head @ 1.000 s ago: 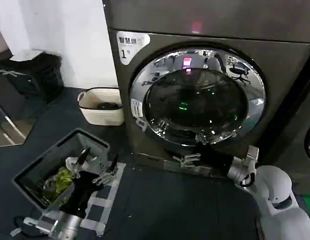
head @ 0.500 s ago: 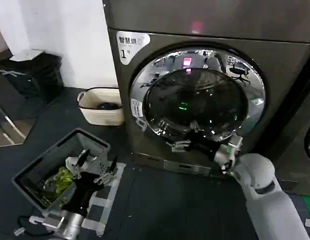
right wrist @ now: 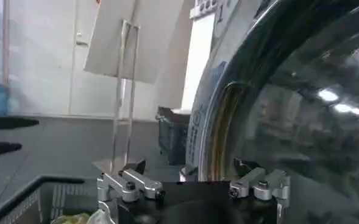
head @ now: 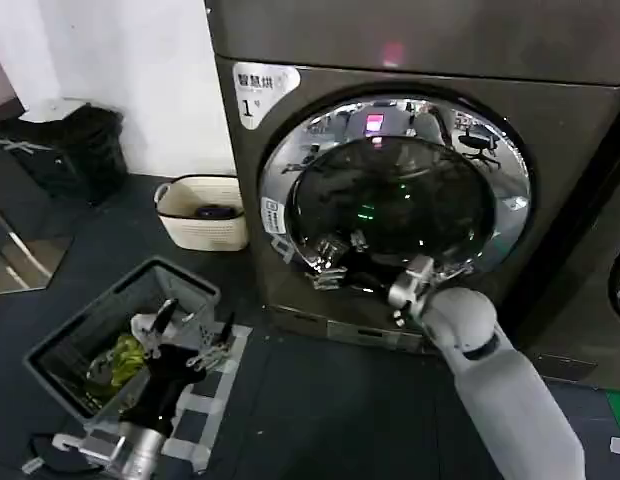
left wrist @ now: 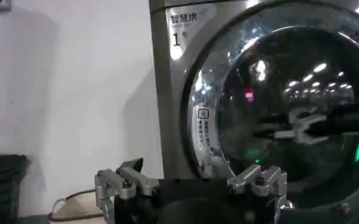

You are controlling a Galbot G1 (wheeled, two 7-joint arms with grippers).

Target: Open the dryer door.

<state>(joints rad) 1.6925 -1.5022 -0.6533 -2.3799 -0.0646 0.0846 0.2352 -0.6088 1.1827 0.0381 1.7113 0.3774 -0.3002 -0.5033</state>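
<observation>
The dryer [head: 550, 150] is a dark grey front-loader with a white "1" label. The dryer door [head: 290, 150], a chrome ring around dark bulging glass, lies flat against the front. My right gripper [head: 331, 262] has reached across to the lower left part of the chrome ring, its fingers open and close to the rim. In the right wrist view the gripper [right wrist: 194, 179] is spread, with the door's ring [right wrist: 225, 122] just ahead. My left gripper [head: 182, 335] hangs open low on the left, over the crate; its wrist view shows the door [left wrist: 277, 103] farther off.
A pale oval basket [head: 202, 212] stands on the floor left of the dryer. A grey crate [head: 190, 285] holding green stuff sits under the left arm. A black bin [head: 70, 150] is against the white wall. Another machine [head: 615, 275] adjoins on the right.
My right arm has swung left and upward along the door's lower rim, from its lower right to its lower left. The left arm has hardly moved. The door has stayed in place.
</observation>
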